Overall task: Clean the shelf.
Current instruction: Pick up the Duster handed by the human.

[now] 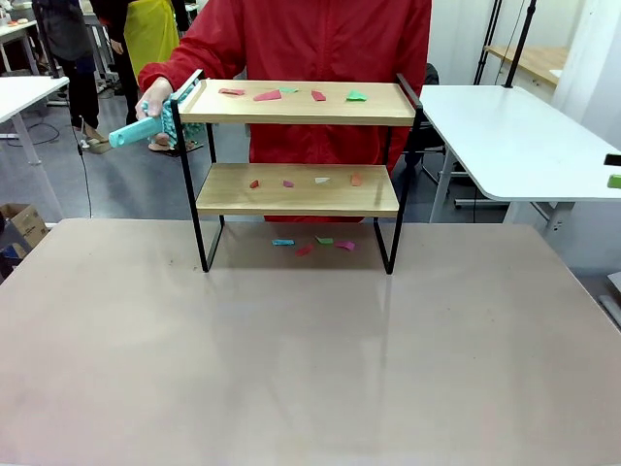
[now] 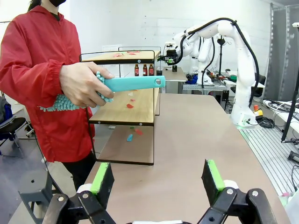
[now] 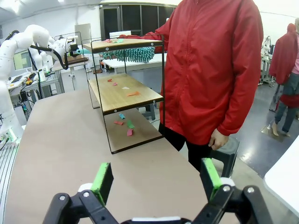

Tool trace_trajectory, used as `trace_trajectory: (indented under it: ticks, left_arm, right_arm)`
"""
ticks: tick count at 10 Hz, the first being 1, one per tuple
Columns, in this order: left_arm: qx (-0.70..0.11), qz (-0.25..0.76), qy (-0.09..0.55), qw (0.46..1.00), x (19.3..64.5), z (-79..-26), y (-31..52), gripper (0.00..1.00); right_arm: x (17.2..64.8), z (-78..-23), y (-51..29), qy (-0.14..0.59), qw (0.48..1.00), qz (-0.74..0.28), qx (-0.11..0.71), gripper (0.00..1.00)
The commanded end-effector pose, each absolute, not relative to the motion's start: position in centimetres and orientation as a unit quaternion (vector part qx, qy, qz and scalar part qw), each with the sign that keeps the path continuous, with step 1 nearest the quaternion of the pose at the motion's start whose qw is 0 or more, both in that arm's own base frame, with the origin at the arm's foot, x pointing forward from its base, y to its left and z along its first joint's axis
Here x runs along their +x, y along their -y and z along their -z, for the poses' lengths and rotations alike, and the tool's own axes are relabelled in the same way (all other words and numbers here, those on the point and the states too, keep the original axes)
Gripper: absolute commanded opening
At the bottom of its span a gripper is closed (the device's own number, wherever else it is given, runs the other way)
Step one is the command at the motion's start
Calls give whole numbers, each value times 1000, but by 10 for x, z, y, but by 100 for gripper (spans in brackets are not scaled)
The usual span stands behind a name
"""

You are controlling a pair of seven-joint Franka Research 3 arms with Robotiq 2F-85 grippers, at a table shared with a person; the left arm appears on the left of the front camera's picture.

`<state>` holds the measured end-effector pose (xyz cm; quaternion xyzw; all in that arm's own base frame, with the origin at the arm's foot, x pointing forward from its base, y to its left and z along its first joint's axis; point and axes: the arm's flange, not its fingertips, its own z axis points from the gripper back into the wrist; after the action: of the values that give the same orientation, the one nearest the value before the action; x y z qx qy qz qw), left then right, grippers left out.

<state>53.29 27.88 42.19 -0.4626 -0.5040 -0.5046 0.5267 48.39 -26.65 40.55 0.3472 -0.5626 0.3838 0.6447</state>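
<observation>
A robotics lab (open, grey-floored): a white robot arm point(image 2: 244, 79) stands at the desk's point(image 2: 196, 140) edge, with more white desks point(image 1: 514, 136), stand poles point(image 1: 522, 44) and floor cables point(image 2: 273, 122) around.

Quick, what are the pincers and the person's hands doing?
Left pincer: open, empty.
Right pincer: open, empty.
One hand: holding the teal duster.
Other hand: hanging empty.

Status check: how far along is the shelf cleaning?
Done: nothing visible. Paper scraps lie on both boards of the shelf and on the table underneath. In hand: the person's hand holds a teal duster at the shelf's upper robot-left corner. The left end effector and right end effector are open and empty. Left: sweeping all three levels.
</observation>
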Motion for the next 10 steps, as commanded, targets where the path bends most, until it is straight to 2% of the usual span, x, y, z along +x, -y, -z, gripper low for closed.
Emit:
trace_trajectory:
  ticks: [1,3,5,7,10]
  left_arm:
    - [-463,507,502,527,532,-424,-278,100]
    - [-463,505,504,527,533,-422,-279,100]
    - [-483,467,515,532,537,-460,-250,100]
    - [-426,461,503,594,514,-517,-219,100]
    - [-395,408,454,686,481,-597,-162,100]
  right_arm:
    - [484,-409,265,564,643,-386,346,100]
    - [484,-409,265,564,643,-386,346,100]
    - [484,-409,265,564,643,-386,346,100]
    - [484,-409,265,564,643,-386,346,100]
    - [484,-409,265,564,643,-386,346,100]
